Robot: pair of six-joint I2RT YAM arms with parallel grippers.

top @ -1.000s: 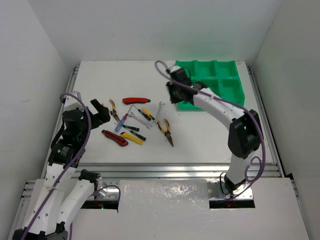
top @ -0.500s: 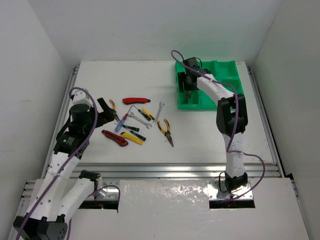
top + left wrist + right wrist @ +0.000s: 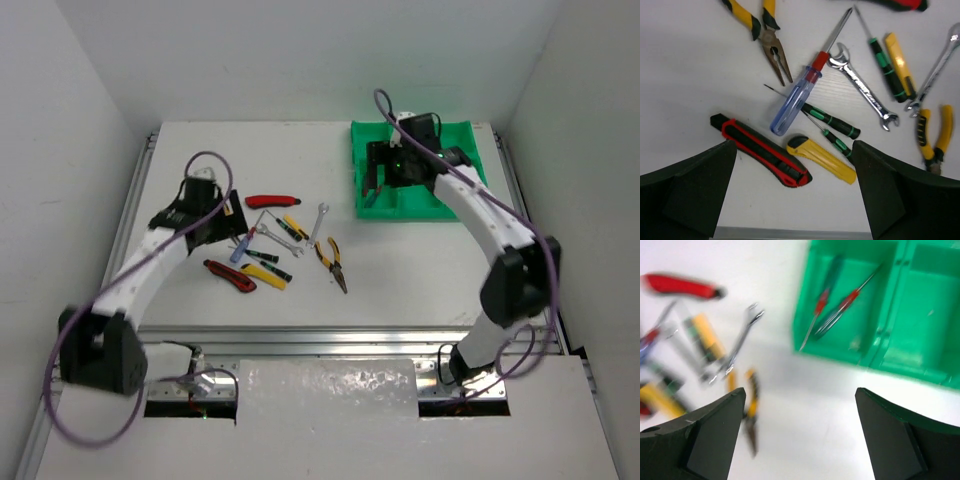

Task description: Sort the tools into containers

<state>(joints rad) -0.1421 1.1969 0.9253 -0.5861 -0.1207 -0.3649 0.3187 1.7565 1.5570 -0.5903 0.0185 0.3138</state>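
While the right gripper [image 3: 800,392] hangs over the far right of the bench [image 3: 805,425], its fingers [image 3: 705,435] stand wide apart with nothing between them.

- Directly below it is the left end of the green tray [image 3: 802,300]. Two red-collared screwdrivers [image 3: 840,307] lie slantwise, side by side, in the left-end compartment of the near row.
- Just outside the tray's left wall, blurred, are a slim wrench [image 3: 742,337] and yellow pliers [image 3: 751,410]. A red knife [image 3: 680,286] lies further left.

The left gripper [image 3: 792,150] is likewise spread wide and holds nothing. It is poised above the loose tools.

- Nearest its fingertips are a red-and-black knife [image 3: 760,157] and a yellow knife [image 3: 822,160] just beside it.
- Beyond those, a blue-handled screwdriver [image 3: 792,102] lies at a slant, with two thin green-handled screwdrivers [image 3: 832,119] alongside.
- An open-end wrench [image 3: 862,87] has its head right beside the blue one's red collar.
- Long-nose pliers [image 3: 771,40] lie at the top left, jaws pointing toward the camera.

From the overhead view:

- The left gripper [image 3: 225,215] sits at the left edge of the tool scatter, left of the bench's centre.
- The right gripper [image 3: 383,180] is over the tray [image 3: 465,175] at the far right.
- The scatter and the tray are only a short way apart. The slim wrench [image 3: 319,220] and yellow pliers [image 3: 330,262] are the loose tools closest to the tray.
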